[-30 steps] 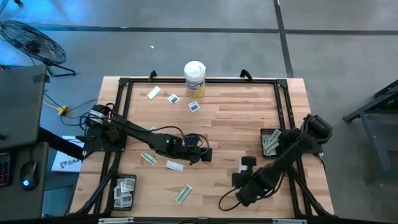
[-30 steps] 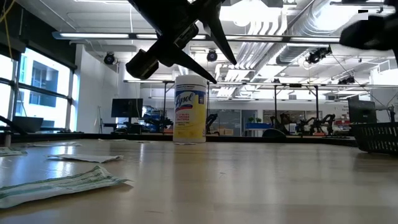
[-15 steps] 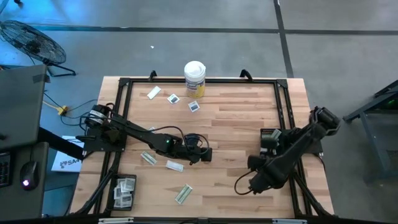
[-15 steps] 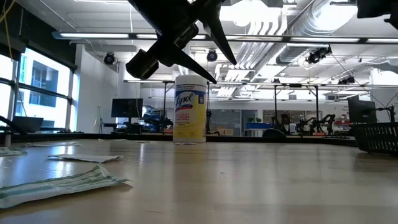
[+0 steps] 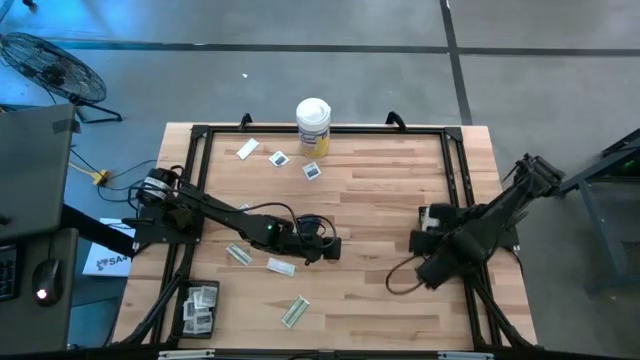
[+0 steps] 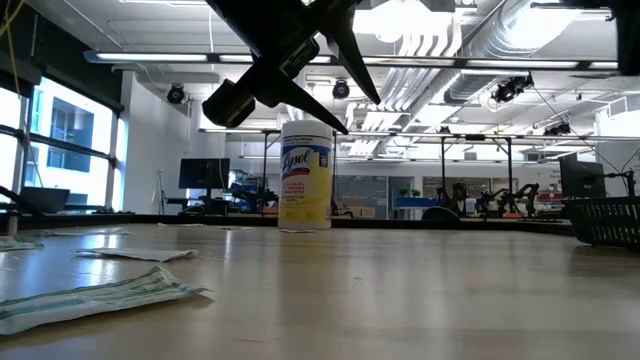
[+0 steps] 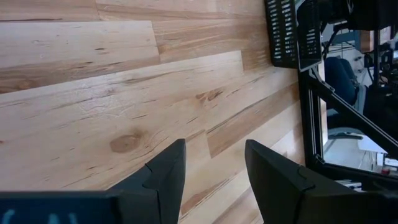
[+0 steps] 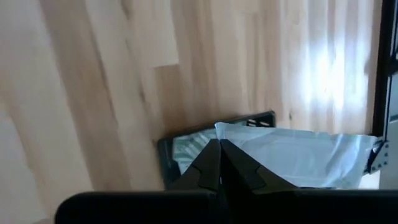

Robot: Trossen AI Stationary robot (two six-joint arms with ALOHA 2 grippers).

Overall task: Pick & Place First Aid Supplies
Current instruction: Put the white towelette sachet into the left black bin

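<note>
Right gripper (image 5: pixel 420 243), its fingers pinched together on a pale packet (image 8: pixel 298 158), has swung over the last second from the table's near right part to just beside the black basket (image 8: pixel 163 151) at the right rail, so the drop looks close. Left gripper (image 5: pixel 333 248) hangs mid-table, fingers apart and empty. Other packets (image 5: pixel 281 266) lie loose on the table (image 5: pixel 380 180), more in a left basket (image 5: pixel 198 308)

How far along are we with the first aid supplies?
Done: packets lie in the left bin and right basket. In hand: the right gripper holds a pale packet over that basket. Left: several loose packets on the table; the left gripper hangs open, empty.
</note>
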